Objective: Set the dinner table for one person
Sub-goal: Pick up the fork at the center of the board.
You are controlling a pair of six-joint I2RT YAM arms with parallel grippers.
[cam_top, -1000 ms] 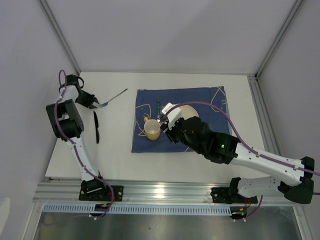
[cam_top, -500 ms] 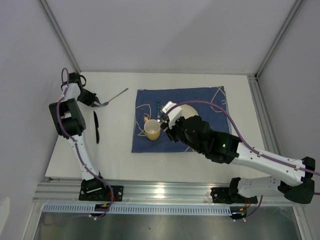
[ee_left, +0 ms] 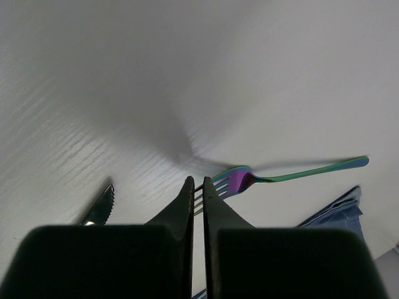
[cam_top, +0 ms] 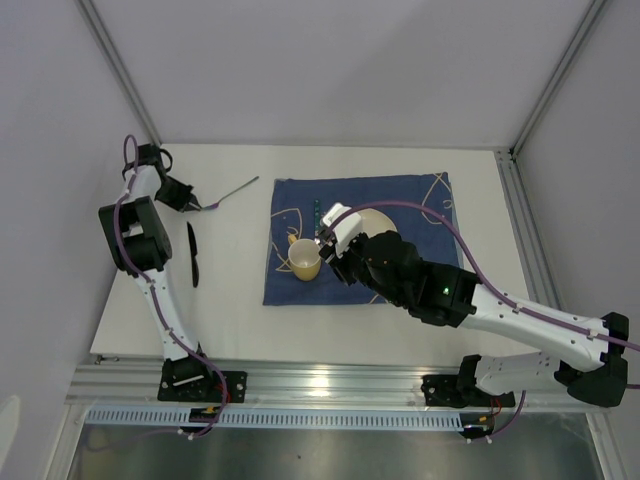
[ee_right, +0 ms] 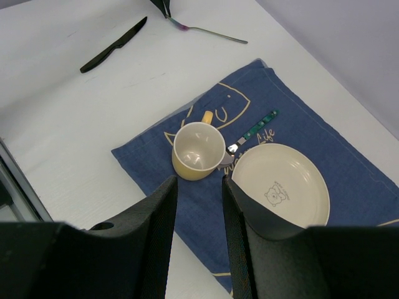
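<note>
The white table (cam_top: 230, 310), edged by aluminium rails, fills the space in front of both arms and carries everything else. Toward its far left, the left gripper (ee_left: 197, 182) has its fingers pressed nearly together, pinching the tines of an iridescent fork (ee_left: 293, 171), whose handle lies on the table and points away toward the dark blue cloth (cam_top: 420, 195). A black knife (cam_top: 192, 255) lies on the bare table just near of that gripper, apart from the fork. On the cloth stand a yellow mug (ee_right: 198, 149), upright with its handle to the far side, and a cream plate (ee_right: 280, 185) just to its right; a green-handled spoon (ee_right: 252, 134) lies between them at their far side. The right gripper (ee_right: 198, 184) hangs over the mug with its fingers partly open, holding nothing.
</note>
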